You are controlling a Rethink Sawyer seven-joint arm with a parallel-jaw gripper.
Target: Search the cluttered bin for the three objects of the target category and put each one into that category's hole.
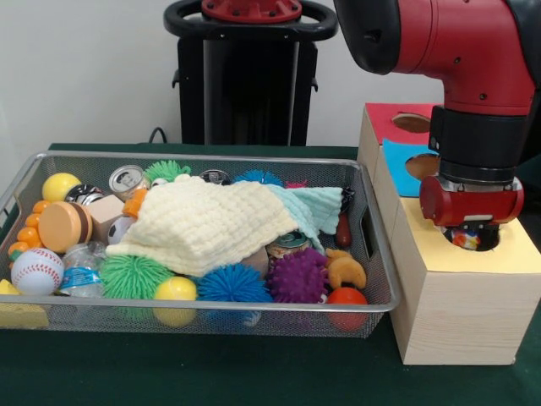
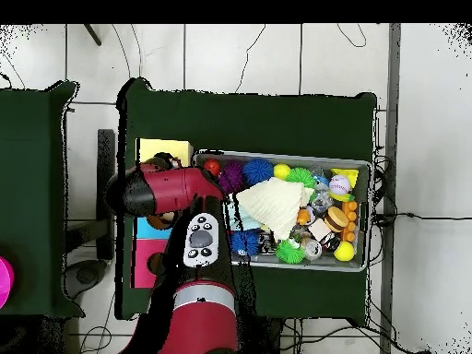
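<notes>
Arm: the red and black arm comes down from above at the right of the front view, its wrist directly over the yellow-topped end of the wooden box [image 1: 461, 309].
Tool: the tool [image 1: 467, 239] sits at the mouth of the hole [image 1: 490, 243]; its fingers are hidden under the red wrist housing, so how far it is open cannot be told.
Dotted cloth: a small white patch with coloured dots [image 1: 464, 239] shows just below the wrist, at the rim of the hole; whether the tool has hold of it cannot be told.
Cream cloth: the cream waffle-weave cloth [image 1: 207, 224] lies spread over the middle of the wire basket [image 1: 211, 315], on top of the clutter.
Teal cloth: the pale teal cloth [image 1: 317, 206] lies touching the cream cloth's right edge, partly tucked under it.
Clutter: spiky balls in green [image 1: 135, 277], blue [image 1: 234, 282] and purple [image 1: 297, 277] lie along the basket's near side; a baseball [image 1: 36, 271] rests near the left end.
Box: it stands on the green table [image 1: 211, 368], just beside the basket's right end; the blue [image 1: 406, 156] and red [image 1: 393, 114] tops lie behind the yellow one.
</notes>
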